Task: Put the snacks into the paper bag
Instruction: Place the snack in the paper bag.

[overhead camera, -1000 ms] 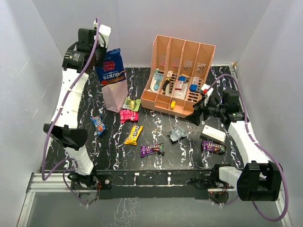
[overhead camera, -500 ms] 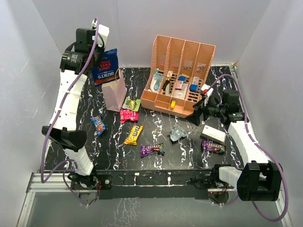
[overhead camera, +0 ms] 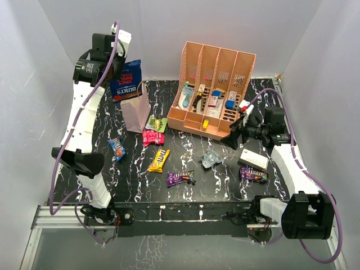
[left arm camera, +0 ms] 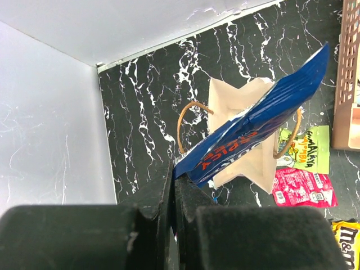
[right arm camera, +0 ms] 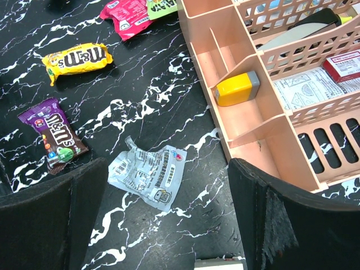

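Observation:
My left gripper [overhead camera: 115, 66] is shut on the top edge of the large blue crisp bag [overhead camera: 126, 81] and holds it above the open mouth of the pale pink paper bag [overhead camera: 136, 113]; the left wrist view shows the crisp bag [left arm camera: 253, 132] slanting across the paper bag [left arm camera: 247, 163]. My right gripper [overhead camera: 235, 135] is open and empty above the table. On the table lie green [overhead camera: 155, 124], pink [overhead camera: 152, 137], blue [overhead camera: 117, 148], yellow [overhead camera: 159, 160], purple [overhead camera: 180, 178] [overhead camera: 253, 174] and clear-silver [right arm camera: 147, 176] packets.
A peach slotted rack [overhead camera: 215, 90] with bottles and cartons stands at the back centre, close to my right gripper. A white rectangular box [overhead camera: 252, 160] lies at the right. White walls close in the table on three sides.
My left gripper has kept the crisp bag just above the paper bag's mouth. The right arm has not moved.

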Robot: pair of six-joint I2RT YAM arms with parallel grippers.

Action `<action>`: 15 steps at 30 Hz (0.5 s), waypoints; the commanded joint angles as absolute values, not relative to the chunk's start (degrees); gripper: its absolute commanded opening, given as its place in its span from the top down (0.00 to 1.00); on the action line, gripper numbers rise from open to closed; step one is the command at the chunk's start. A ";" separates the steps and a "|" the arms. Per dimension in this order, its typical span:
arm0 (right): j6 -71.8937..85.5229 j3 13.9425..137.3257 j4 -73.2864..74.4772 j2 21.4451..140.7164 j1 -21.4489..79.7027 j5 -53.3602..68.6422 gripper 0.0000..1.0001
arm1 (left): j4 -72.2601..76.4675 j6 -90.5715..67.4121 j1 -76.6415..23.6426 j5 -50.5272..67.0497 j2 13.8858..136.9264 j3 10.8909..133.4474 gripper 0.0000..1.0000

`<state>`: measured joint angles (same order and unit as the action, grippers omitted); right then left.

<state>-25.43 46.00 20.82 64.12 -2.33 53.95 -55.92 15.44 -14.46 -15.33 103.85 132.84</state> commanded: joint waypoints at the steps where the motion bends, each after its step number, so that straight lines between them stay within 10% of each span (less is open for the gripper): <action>1: -26.18 45.79 18.29 64.13 -2.55 54.67 0.08 | -59.47 15.81 -14.75 -13.46 105.23 137.10 1.00; 15: -26.45 45.53 18.20 64.59 -2.55 54.49 0.08 | -65.91 16.58 -14.71 -6.98 107.10 139.45 1.00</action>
<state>-25.50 45.93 20.82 64.14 -2.33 53.95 -63.33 16.56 -14.46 -9.76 108.03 137.95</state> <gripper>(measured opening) 0.919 0.009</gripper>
